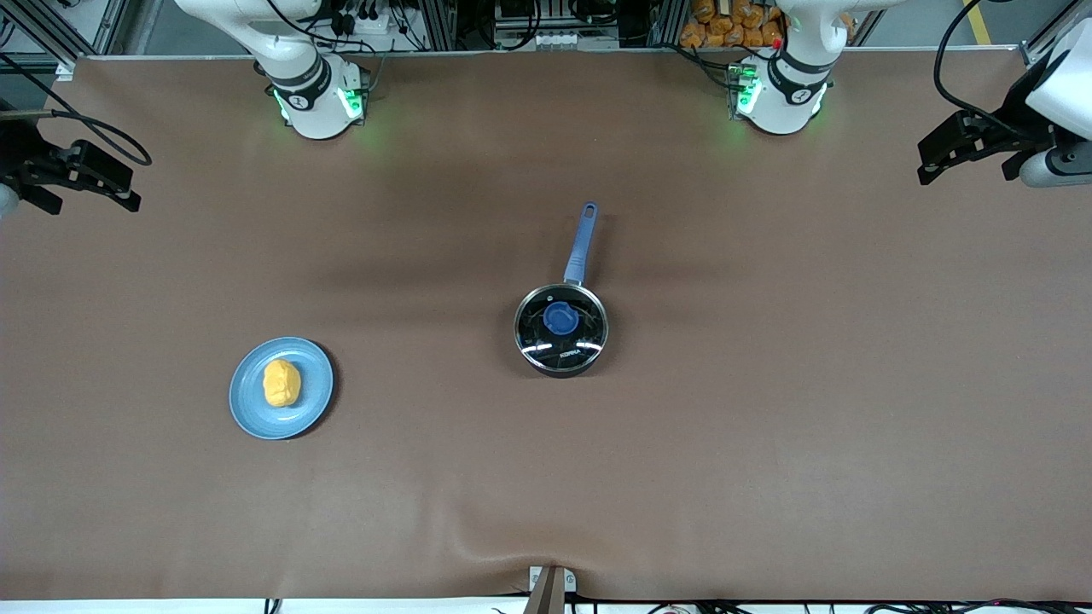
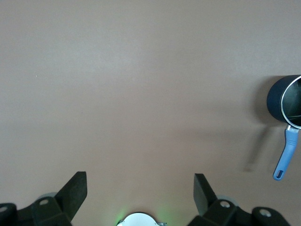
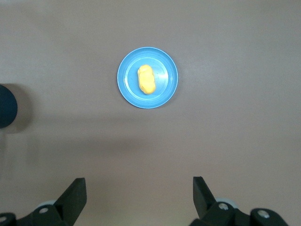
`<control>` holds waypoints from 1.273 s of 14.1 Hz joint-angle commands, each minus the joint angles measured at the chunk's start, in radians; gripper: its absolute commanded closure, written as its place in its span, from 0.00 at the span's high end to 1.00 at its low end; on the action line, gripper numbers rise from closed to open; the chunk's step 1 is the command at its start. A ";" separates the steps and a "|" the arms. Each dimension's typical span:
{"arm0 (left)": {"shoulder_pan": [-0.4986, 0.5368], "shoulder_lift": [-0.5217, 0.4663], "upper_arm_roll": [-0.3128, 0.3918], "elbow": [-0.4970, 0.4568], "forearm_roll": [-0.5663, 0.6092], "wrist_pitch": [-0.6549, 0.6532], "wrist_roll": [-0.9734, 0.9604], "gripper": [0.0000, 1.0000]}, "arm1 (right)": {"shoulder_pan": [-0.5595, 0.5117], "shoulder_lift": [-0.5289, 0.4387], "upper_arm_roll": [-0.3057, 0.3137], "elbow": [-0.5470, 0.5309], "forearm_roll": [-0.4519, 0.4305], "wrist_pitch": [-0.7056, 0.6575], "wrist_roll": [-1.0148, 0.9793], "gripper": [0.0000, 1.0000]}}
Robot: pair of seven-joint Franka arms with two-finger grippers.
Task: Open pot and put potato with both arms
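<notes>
The pot stands at the table's middle, its blue handle pointing toward the arms' bases. The glass lid with a blue knob lies on it. The potato lies on a light-blue plate toward the right arm's end. My left gripper is open and empty, high at the left arm's end; its wrist view shows the pot far off. My right gripper is open and empty, high at the right arm's end; its wrist view shows the potato on the plate.
Brown table cover all round. A metal bracket sits at the table's edge nearest the front camera. The arm bases stand along the edge farthest from it. Wide bare cover lies between plate and pot.
</notes>
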 commanded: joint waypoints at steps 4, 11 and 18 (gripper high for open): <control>0.003 0.011 -0.003 0.030 0.000 -0.022 0.017 1.00 | 0.002 -0.007 0.003 0.006 -0.006 -0.006 0.016 1.00; -0.011 0.056 -0.019 0.031 0.005 -0.022 0.004 1.00 | 0.001 -0.007 0.003 0.006 -0.006 -0.004 0.018 1.00; -0.113 0.223 -0.148 0.036 0.005 0.091 -0.330 1.00 | 0.022 -0.007 0.003 0.006 -0.009 0.054 0.018 1.00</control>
